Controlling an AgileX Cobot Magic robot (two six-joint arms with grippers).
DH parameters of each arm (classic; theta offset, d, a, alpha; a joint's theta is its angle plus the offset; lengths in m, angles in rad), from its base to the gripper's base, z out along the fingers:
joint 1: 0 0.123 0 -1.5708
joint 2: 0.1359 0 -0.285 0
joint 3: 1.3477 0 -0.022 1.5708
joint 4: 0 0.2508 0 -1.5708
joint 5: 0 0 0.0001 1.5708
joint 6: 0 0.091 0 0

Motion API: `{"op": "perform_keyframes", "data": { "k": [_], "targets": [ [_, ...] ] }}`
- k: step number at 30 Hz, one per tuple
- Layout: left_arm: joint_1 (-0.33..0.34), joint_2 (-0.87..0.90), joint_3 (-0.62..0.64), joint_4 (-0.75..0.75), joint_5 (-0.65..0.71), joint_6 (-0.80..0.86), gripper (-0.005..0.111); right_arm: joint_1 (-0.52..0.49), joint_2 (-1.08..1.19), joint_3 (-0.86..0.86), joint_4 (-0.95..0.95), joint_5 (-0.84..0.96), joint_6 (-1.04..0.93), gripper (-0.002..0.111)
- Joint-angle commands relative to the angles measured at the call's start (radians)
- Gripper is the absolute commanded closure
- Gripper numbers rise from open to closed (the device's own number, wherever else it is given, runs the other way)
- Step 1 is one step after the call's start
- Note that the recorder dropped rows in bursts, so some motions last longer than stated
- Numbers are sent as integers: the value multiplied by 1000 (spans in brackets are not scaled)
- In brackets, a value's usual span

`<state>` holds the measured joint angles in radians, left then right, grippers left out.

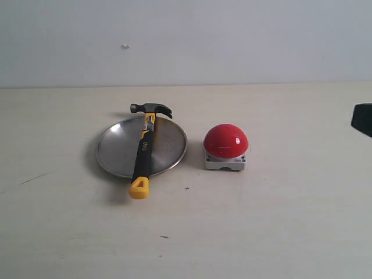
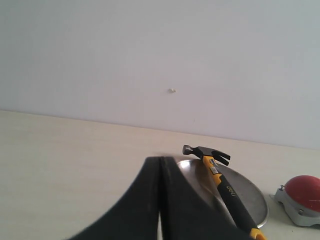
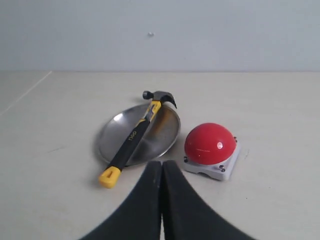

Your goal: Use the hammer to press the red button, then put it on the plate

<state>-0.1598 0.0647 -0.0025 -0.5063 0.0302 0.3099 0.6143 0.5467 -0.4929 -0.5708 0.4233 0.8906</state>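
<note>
Claw hammer lying diagonally across the round metal plate, which serves as the reference for all positions here. The dark steel head, with its curved claw, projects past the plate's far rim on the wall side. The black handle, marked with yellow accents, crosses the dish. The yellow butt end overhangs the near rim and sits above the table.

The plate is shallow, thin-rimmed and silver, with a brushed surface that gives soft reflections. The red button, a glossy dome on a square grey base, stands just beside the plate on the side nearer the right arm, with a narrow strip of bare tabletop between them. Nothing lies between the button and the plate, and nothing covers the button.

The table is pale, matt and faintly scuffed, with small dark specks in front of the plate. Behind the plate rises a plain light wall bearing one small speck. A dark block cuts in at the edge of the exterior view, well beyond the button from the plate; what it is cannot be told.

Left gripper: black, smooth, tapering fingers pressed flat together, clenched on nothing, well short of the plate. Right gripper: likewise clenched and empty, apart from both plate and button.
</note>
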Motion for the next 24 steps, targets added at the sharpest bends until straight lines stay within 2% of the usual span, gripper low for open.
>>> {"op": "perform_keyframes", "data": {
  "k": [1, 9, 12, 14, 22, 24],
  "targets": [
    [2, -5, 3, 5, -1, -4, 107, 1, -66, 3, -2, 9, -8, 108],
    [2, -5, 3, 5, -1, -4, 107, -3, -93, 3, -57, 13, -31, 108],
    [2, -5, 3, 5, -1, -4, 107, -52, -120, 5, -49, 11, -31, 108],
    [2, -5, 3, 5, -1, -4, 107, -123, -148, 7, -48, 8, -31, 108],
    [2, -5, 3, 5, -1, -4, 107, -544, -262, 7, -6, 8, -31, 108],
    [2, -5, 3, 5, -1, -4, 107, -619, -297, 7, -2, 8, -31, 108]
  ]
}}
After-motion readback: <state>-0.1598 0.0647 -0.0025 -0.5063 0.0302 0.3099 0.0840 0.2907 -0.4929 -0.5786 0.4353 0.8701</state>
